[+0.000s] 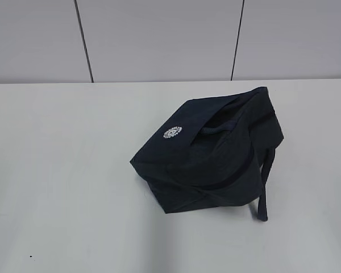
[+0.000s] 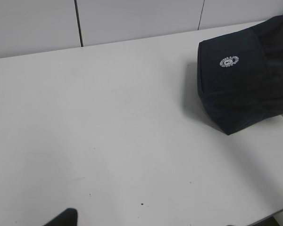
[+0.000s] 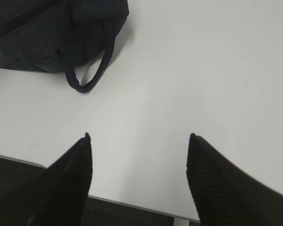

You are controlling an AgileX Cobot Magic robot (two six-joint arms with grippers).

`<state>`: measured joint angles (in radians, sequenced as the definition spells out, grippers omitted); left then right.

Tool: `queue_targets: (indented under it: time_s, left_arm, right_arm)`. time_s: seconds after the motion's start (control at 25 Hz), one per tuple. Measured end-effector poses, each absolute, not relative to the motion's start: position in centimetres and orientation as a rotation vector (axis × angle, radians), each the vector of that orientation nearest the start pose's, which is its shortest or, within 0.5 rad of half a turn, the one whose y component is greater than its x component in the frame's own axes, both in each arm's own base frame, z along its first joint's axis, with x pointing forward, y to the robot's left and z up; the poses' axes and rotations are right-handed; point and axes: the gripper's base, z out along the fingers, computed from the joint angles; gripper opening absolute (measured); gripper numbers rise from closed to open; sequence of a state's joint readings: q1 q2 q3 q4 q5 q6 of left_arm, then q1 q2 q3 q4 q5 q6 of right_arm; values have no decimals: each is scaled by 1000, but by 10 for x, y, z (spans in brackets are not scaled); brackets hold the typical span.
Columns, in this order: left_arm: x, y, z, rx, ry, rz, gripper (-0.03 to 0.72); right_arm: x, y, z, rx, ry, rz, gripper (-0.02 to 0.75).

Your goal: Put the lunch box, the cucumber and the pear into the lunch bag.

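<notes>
Lunch bag (image 1: 207,165) alone on white table (image 1: 62,170), right of centre, looks closed; lunch box, cucumber, pear not in view, poss. already inside; right gripper (image 3: 139,155) spread, empty; left gripper (image 2: 66,219) mostly off-frame, prob. spread.

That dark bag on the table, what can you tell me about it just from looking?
The lunch bag is a boxy, soft bag of dark navy fabric, slumped and tilted rather than standing square. A small round white logo sits on its top panel. A strap handle hangs down its right side onto the white table, and another strap lies across the top. It seems closed; I cannot see inside. It rests on the table right of the middle, and nothing else touches it.
</notes>
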<state>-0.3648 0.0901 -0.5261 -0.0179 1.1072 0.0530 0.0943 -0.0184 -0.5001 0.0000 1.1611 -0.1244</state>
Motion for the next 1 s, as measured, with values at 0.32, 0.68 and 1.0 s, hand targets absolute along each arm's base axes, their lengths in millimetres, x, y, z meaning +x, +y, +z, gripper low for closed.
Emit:
queue_targets:
  time_s: [0.32,0.68,1.0]
  left_arm:
    - [4,-3,281,448,2115,-203,484]
    - [4,-3,281,429,2118,-193,473]
    - [-9,-1,281,163,2066,-53,444]
  right_arm:
    - [-12,-1,269,-228,2114,-16,489]
    - [-12,-1,269,-225,2114,-14,488]
    - [-12,-1,269,-225,2112,-14,486]
